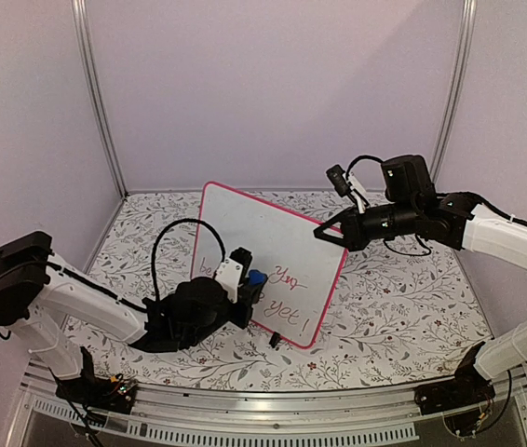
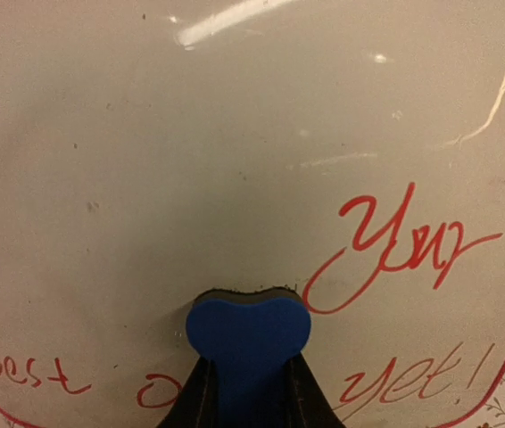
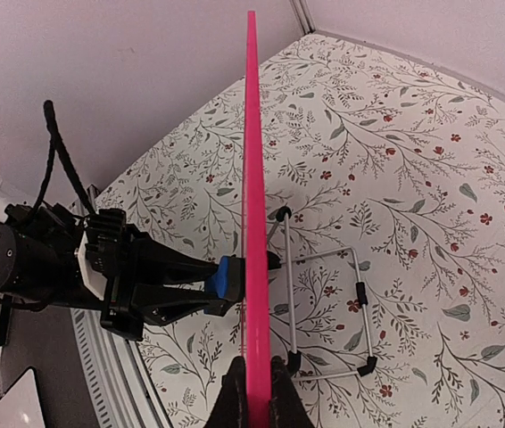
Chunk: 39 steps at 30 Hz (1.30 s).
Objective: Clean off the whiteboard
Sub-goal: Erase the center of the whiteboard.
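Note:
The whiteboard (image 1: 259,242) stands upright mid-table on a wire stand, its pink frame seen edge-on (image 3: 254,178) in the right wrist view. Red handwriting (image 2: 395,245) covers its lower part. My left gripper (image 1: 256,282) is shut on a blue eraser (image 2: 248,334), whose dark felt face presses against the board just left of the writing. My right gripper (image 3: 256,392) is shut on the board's pink frame at its upper right edge (image 1: 331,233), steadying it.
The wire stand (image 3: 324,312) props the board from behind, with black feet on the floral tablecloth (image 1: 394,298). White walls and metal posts (image 1: 96,93) enclose the table. A metal rail (image 1: 273,410) runs along the near edge.

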Each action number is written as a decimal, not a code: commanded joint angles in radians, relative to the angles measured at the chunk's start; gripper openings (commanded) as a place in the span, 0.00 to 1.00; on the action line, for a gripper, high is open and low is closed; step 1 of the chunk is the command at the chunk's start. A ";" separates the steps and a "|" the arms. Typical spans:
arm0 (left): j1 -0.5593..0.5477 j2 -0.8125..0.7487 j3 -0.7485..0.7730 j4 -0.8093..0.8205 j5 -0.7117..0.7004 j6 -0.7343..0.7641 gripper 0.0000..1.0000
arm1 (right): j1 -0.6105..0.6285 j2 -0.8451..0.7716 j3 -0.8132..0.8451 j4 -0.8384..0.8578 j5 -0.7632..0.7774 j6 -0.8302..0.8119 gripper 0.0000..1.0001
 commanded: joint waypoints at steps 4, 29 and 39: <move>-0.037 0.046 -0.052 -0.074 -0.005 -0.055 0.09 | 0.022 0.016 -0.011 -0.054 -0.042 -0.053 0.00; -0.022 -0.013 0.110 -0.033 -0.017 0.120 0.10 | 0.022 0.008 -0.015 -0.051 -0.042 -0.053 0.00; -0.013 0.031 0.108 -0.060 -0.001 0.079 0.10 | 0.022 0.008 -0.017 -0.051 -0.043 -0.053 0.00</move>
